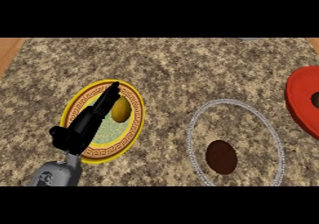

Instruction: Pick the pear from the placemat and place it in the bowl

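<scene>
This is a kitchen. A speckled brown-and-beige granite counter top (187, 70) fills the frame, with pale wooden strips (5, 52) at the upper corners. Tableware lies on it: a round yellow-rimmed placemat with a Greek-key band (133, 131) at centre left, a clear glass bowl with a dark base (221, 156) at lower right, and a red dish (300, 100) at the right edge.

Noted speckled tan-and-brown stone surface (168, 65) across whole view. At right edge, red dish (297, 98), cut off by frame, dark brown patch at centre. Wood strips in upper left corner (3, 54) and upper right corner (317, 43). At top edge, small grey item (249, 39), unidentifiable.
</scene>
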{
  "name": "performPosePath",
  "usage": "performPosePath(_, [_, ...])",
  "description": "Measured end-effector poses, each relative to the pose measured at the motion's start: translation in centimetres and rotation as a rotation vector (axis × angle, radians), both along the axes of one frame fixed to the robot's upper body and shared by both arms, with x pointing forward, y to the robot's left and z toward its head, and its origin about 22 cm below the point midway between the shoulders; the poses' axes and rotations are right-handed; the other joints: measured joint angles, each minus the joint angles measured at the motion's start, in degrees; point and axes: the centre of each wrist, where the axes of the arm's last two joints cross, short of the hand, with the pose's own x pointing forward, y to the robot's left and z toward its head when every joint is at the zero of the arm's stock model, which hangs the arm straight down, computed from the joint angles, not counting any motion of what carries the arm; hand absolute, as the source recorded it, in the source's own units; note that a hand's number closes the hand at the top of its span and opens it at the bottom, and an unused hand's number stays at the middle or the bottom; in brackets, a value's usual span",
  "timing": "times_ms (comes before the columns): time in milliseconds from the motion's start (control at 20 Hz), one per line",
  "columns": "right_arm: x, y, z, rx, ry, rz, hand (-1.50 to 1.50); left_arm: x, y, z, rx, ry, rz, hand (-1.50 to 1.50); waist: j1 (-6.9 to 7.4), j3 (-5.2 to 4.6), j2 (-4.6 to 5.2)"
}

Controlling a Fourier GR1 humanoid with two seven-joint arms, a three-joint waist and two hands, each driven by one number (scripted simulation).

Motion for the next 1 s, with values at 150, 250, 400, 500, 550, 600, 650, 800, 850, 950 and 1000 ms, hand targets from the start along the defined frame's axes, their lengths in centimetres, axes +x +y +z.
performPosePath(150, [-0.2,-1.1,0.8,0.111,-0.070,-0.068,-1.50,-0.1,-0.2,-0.4,0.001,0.002,0.002,0.00,-0.07,0.01,0.03])
performPosePath(250, [-0.8,-2.4,1.5,0.181,-0.092,-0.116,-1.50,0.0,-0.1,0.2,0.002,-0.005,-0.001,0.00,0.02,0.02,0.04])
performPosePath(400, [-2.2,-4.4,1.9,0.264,-0.110,-0.176,-1.50,-0.2,-0.1,-0.4,0.008,-0.002,0.003,0.00,0.16,0.05,0.21])
performPosePath(500, [-3.9,-6.2,2.3,0.302,-0.120,-0.215,-1.50,-0.4,0.0,-0.5,0.009,-0.006,-0.001,0.00,0.32,0.12,0.35])
performPosePath(550, [-4.7,-7.0,2.7,0.325,-0.129,-0.231,-1.50,-0.6,-0.2,-0.7,0.010,-0.005,-0.004,0.00,0.34,0.14,0.39])
performPosePath(600, [-5.5,-7.7,2.8,0.344,-0.138,-0.249,-1.50,-0.5,-0.4,-0.6,0.010,-0.008,-0.007,0.00,0.35,0.16,0.43])
performPosePath(650, [-6.3,-8.3,2.7,0.365,-0.152,-0.264,-1.50,-0.4,-0.4,-0.5,0.010,-0.009,-0.006,0.00,0.27,0.19,0.48])
performPosePath(800, [-8.8,-10.1,2.8,0.402,-0.185,-0.292,-1.50,-0.1,-0.6,-0.3,0.004,-0.007,-0.002,0.00,0.11,0.30,0.59])
performPosePath(850, [-9.6,-10.6,2.7,0.417,-0.197,-0.298,-1.50,-0.1,-0.7,-0.3,0.005,-0.008,-0.001,0.00,0.06,0.34,0.63])
performPosePath(950, [-11.5,-11.7,2.5,0.435,-0.205,-0.309,-1.50,-0.3,-0.7,-0.5,0.006,-0.010,0.001,0.00,-0.07,0.43,0.67])
performPosePath(1000, [-12.3,-12.1,2.5,0.438,-0.213,-0.314,-1.50,-0.4,-0.8,-0.4,0.003,-0.014,-0.001,0.00,-0.04,0.49,0.70])
